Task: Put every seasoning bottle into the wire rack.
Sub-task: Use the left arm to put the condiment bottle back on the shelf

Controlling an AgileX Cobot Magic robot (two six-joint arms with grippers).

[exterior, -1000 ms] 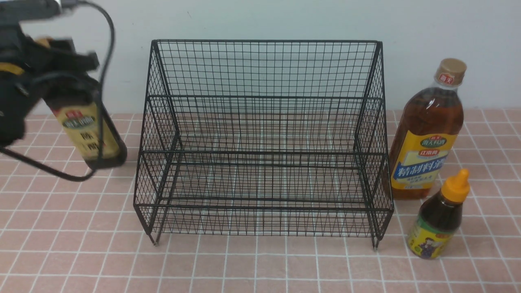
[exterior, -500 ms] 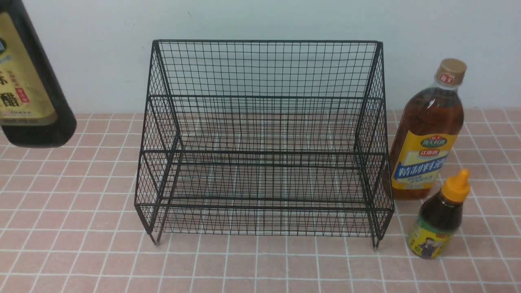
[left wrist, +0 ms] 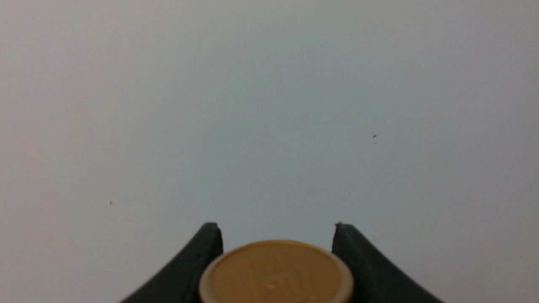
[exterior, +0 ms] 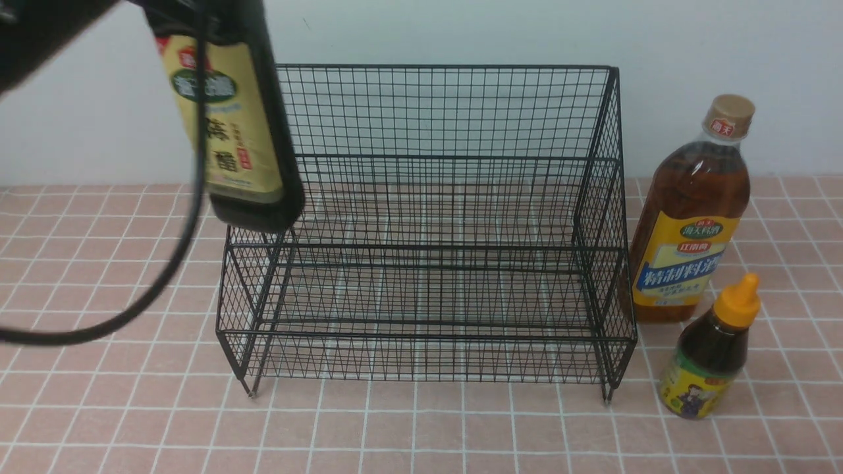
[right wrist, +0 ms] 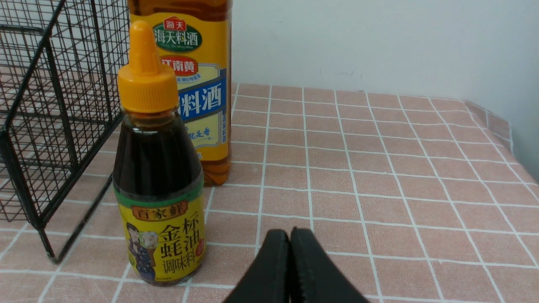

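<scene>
Front view: the vinegar bottle hangs clear of the table, label toward the camera, leaning a little with its base further right than its top. The base overlaps the left side wall of the rack at about the height of the upper tier; from this angle I cannot tell whether it is inside the rack's outline or in front of it. The bottle's top is hidden behind the dark left arm, and a black cable loops down in front of the label. Left wrist view: the left jaws are clamped on the vinegar bottle, one black finger on each side of the gold cap, with only the pale wall behind. All tiers of the rack are bare wire. The amber bottle stands upright on the table just beside the rack's right side, and the squeeze bottle stands upright in front of it, near the rack's front right leg — neither is in the rack. Right wrist view: the right jaws are pressed together with nothing between them, low over the table, near the squeeze bottle but not touching it. The right arm does not show in the front view.
</scene>
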